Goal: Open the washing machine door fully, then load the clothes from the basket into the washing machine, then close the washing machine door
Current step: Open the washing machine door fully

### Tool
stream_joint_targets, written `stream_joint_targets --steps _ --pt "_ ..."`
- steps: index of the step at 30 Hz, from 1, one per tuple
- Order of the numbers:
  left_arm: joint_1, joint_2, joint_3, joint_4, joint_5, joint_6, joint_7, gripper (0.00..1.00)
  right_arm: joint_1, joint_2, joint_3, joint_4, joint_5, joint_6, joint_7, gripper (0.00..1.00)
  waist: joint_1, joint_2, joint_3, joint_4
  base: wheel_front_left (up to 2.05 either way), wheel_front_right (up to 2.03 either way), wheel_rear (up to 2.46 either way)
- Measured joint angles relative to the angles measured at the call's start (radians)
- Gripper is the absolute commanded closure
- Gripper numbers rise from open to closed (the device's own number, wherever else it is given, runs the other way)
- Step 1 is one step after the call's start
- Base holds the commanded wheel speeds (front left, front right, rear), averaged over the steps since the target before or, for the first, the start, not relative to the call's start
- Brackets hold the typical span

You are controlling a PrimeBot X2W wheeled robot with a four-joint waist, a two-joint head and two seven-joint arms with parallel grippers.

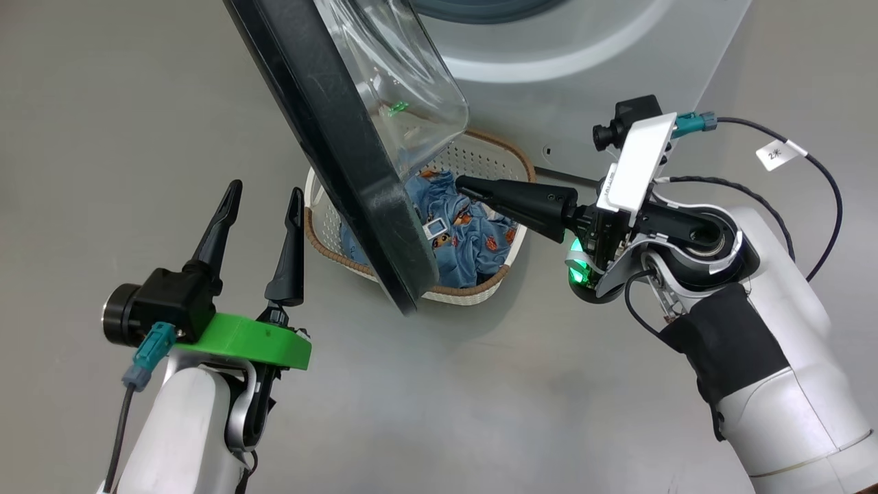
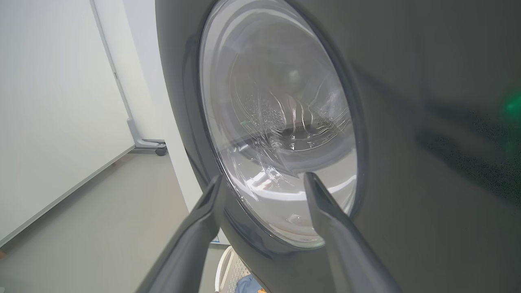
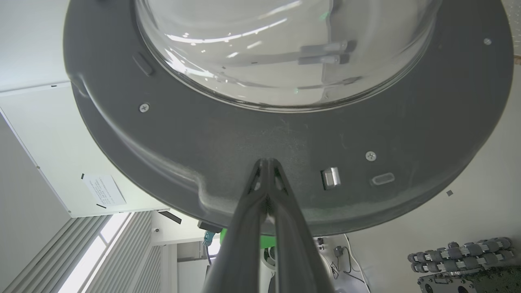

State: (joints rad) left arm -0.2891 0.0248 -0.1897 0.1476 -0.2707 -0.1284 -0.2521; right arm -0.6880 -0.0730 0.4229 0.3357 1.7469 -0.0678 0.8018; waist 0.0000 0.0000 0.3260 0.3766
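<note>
Door-opening looks to be in hand: the right pincer (image 1: 461,184), shut tight and empty, noses the inner face of the half-open washing machine door (image 1: 357,171) from 3 o'clock, the left pincer (image 1: 266,191) gapes wide at its 9 o'clock, and the next move likely calls for pushing it wider, clear of the basket (image 1: 511,154) of clothes (image 1: 473,240) underneath.

The place looked like a robotics test lab, not a home laundry. At the top of the head view, a big white front-loading washing machine (image 1: 583,68) stood on a bare, smooth grey floor (image 1: 137,103). At the left of the left wrist view, a plain white partition panel (image 2: 53,101) rested on a grey wheeled foot (image 2: 148,145). The right wrist view showed a row of grey ribbed rollers (image 3: 460,251) at its lower right. A printed paper notice (image 3: 103,190) was taped up at its lower left.
</note>
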Motion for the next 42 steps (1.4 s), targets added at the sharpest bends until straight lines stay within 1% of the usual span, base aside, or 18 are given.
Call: stream_joint_targets --steps 6,11,14,20,21,22,23,24,25,26,28,29,34,38,40,42 --pt "0.025 0.011 0.024 0.009 0.007 0.000 0.000 0.00 0.045 0.003 0.015 0.016 0.033 0.025 -0.011 1.00 0.0000 0.0000 -0.049 -0.030 0.00 0.00 0.00" --pt "0.064 0.022 0.046 0.016 0.007 0.000 0.000 0.00 0.090 0.006 0.030 0.029 0.069 0.040 -0.031 1.00 0.0000 0.0000 -0.101 -0.061 0.00 0.00 0.00" --pt "0.085 0.026 0.062 0.016 0.007 0.000 0.000 0.00 0.107 0.007 0.035 0.029 0.090 0.041 -0.044 1.00 0.0000 0.0000 -0.123 -0.077 0.00 0.00 0.00" --pt "0.120 0.030 0.087 0.016 0.007 0.000 0.000 0.00 0.143 0.007 0.027 0.035 0.129 0.061 -0.089 1.00 0.0000 0.0000 -0.159 -0.113 0.00 0.00 0.00" --pt "0.127 0.031 0.091 0.016 0.007 0.000 0.000 0.00 0.148 0.008 0.024 0.037 0.131 0.067 -0.100 0.97 0.0000 0.0000 -0.165 -0.119 0.00 0.00 0.00" --pt "0.133 0.032 0.094 0.016 0.007 0.000 0.000 0.00 0.151 0.009 0.017 0.038 0.139 0.072 -0.114 0.91 0.0000 0.0000 -0.170 -0.125 0.00 0.00 0.00" --pt "0.138 0.033 0.096 0.016 0.007 0.000 0.000 0.00 0.155 0.009 0.008 0.037 0.153 0.078 -0.124 0.82 0.0000 0.0000 -0.175 -0.131 0.00 0.00 0.00" --pt "0.144 0.033 0.097 0.016 0.007 0.000 0.000 0.00 0.160 0.009 -0.002 0.037 0.164 0.084 -0.137 0.67 0.0000 0.0000 -0.180 -0.136 0.00 0.00 0.00" --pt "0.150 0.033 0.101 0.016 0.007 0.000 0.000 0.00 0.165 0.009 -0.010 0.038 0.169 0.092 -0.155 0.58 0.0000 0.0000 -0.185 -0.142 0.00 0.00 0.00" --pt "0.155 0.033 0.105 0.015 0.007 0.000 0.000 0.00 0.167 0.009 -0.018 0.039 0.173 0.095 -0.169 0.46 0.0000 0.0000 -0.190 -0.148 0.00 0.00 0.00" --pt "0.166 0.034 0.120 0.011 0.007 0.000 0.000 0.00 0.169 0.009 -0.025 0.039 0.184 0.107 -0.188 0.06 0.0000 0.0000 -0.198 -0.160 0.00 0.00 0.00" --pt "0.171 0.035 0.125 0.010 0.007 0.000 0.000 0.00 0.169 0.009 -0.027 0.039 0.188 0.112 -0.200 0.00 0.0000 0.0000 -0.201 -0.167 0.00 0.00 0.00" --pt "0.191 0.038 0.133 0.006 0.008 0.000 0.000 0.00 0.179 0.010 -0.051 0.039 0.185 0.141 -0.270 0.00 0.0000 0.0000 -0.216 -0.198 0.00 0.00 0.00" --pt "0.203 0.038 0.147 0.000 0.008 0.000 0.000 0.00 0.181 0.011 -0.085 0.031 0.151 0.164 -0.345 0.00 0.0000 0.0000 -0.222 -0.221 0.00 0.00 0.00" --pt "0.207 0.038 0.152 -0.003 0.008 0.000 0.000 0.00 0.181 0.011 -0.107 0.029 0.108 0.173 -0.393 0.00 0.0000 0.0000 -0.223 -0.231 0.00 0.00 0.00" --pt "0.208 0.038 0.153 -0.008 0.008 0.000 0.000 0.00 0.179 0.003 -0.112 0.028 0.033 0.181 -0.441 0.00 0.0000 0.0000 -0.221 -0.241 0.00 0.00 0.00"
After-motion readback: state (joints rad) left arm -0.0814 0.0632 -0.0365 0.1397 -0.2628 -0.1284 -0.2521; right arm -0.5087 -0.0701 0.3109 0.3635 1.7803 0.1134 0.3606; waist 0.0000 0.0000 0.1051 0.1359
